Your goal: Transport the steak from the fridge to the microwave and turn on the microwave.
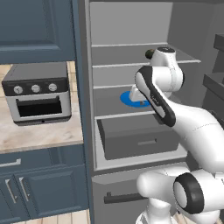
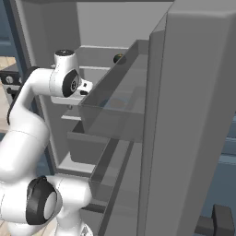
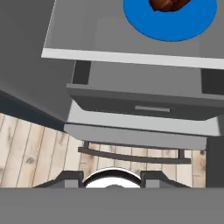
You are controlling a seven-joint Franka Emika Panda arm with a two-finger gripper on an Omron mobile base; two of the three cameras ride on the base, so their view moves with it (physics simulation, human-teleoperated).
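Note:
The fridge [image 1: 131,26] stands open, with pale grey shelves and a grey drawer [image 1: 140,138]. On a middle shelf lies a blue plate [image 1: 128,100], partly covered by my arm. In the hand view the steak [image 3: 169,4], a reddish-brown lump, sits on that blue plate [image 3: 170,26] at the top edge. My gripper [image 3: 111,178] hovers in front of and above the shelf's front edge, short of the plate. Its fingertips [image 3: 70,178] stand apart with nothing between them, so it is open. The microwave is out of view.
A small silver three-knob oven [image 1: 38,92] sits on the counter to the left, with blue cupboards above and below. A dark green ball [image 1: 149,53] rests on an upper shelf. The open fridge door [image 2: 193,120] with its bins stands close on the right.

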